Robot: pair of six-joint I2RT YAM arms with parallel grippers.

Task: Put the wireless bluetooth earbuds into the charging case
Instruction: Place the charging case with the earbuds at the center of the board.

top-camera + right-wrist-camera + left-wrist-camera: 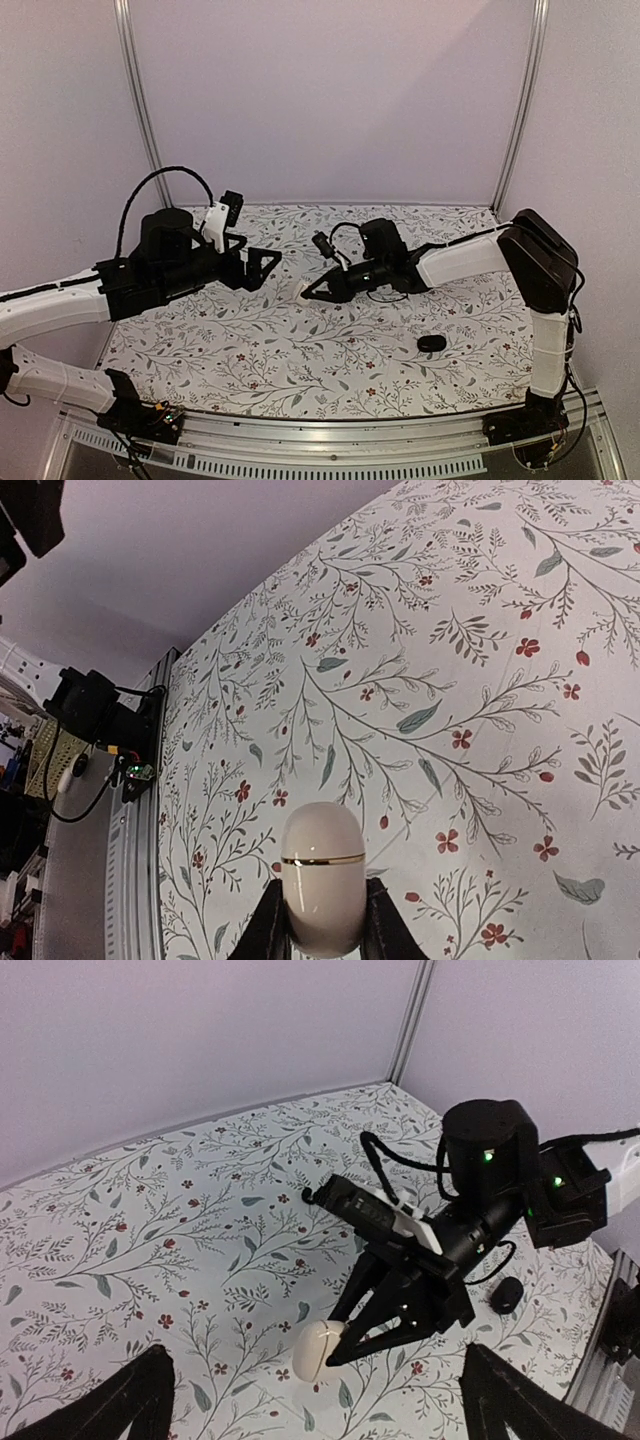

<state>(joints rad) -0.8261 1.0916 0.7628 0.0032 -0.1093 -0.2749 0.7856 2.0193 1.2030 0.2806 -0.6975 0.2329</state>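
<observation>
A cream, capsule-shaped charging case (320, 875) with a gold seam has its lid closed. My right gripper (322, 905) is shut on its lower half, one finger on each side. In the top view the charging case (308, 290) is held low over the middle of the table at the tip of the right gripper (314, 291). My left gripper (268, 268) is open just left of it and holds nothing. Its dark fingers (135, 1400) frame the case (315, 1348) in the left wrist view. No earbuds are visible in any view.
A small black oval case (432, 343) lies on the floral tablecloth (300, 350) near the right front; it also shows in the left wrist view (507, 1295). Metal frame posts (140, 110) stand at the back corners, and white walls enclose the table.
</observation>
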